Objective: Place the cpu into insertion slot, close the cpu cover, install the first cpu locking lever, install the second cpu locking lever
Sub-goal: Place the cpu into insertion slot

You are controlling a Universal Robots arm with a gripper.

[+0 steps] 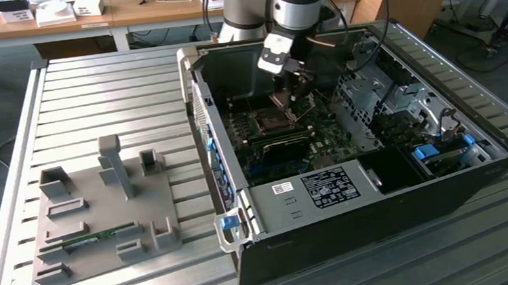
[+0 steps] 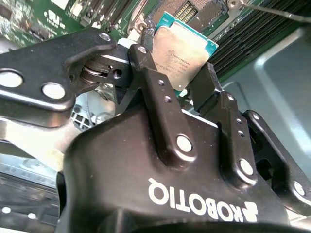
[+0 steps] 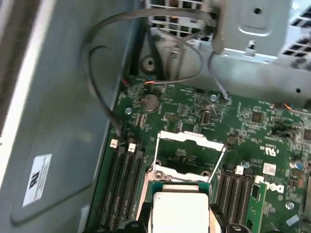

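Observation:
My gripper (image 1: 293, 88) reaches down into the open computer case (image 1: 240, 205), shut on the cpu. In the second wrist view the grey-topped cpu (image 2: 181, 48) is pinched by its edges between the two black fingers (image 2: 146, 73), tilted over the board. In the first wrist view the cpu (image 3: 180, 209) hangs just short of the insertion slot (image 3: 181, 171). The cpu cover (image 3: 190, 138) stands raised at the slot's far edge. A thin wire lever (image 3: 156, 151) stands lifted on each side of the slot. The insertion slot (image 1: 266, 121) lies just below the gripper in the exterior view.
Long black memory slots (image 3: 124, 179) flank the socket on the green motherboard (image 3: 252, 121). A metal drive cage (image 3: 252, 29) and loose cables (image 3: 107, 63) sit beyond it. On the exterior view's left, a grey fixture plate (image 1: 105, 215) on the slatted table holds a memory stick (image 1: 89, 240).

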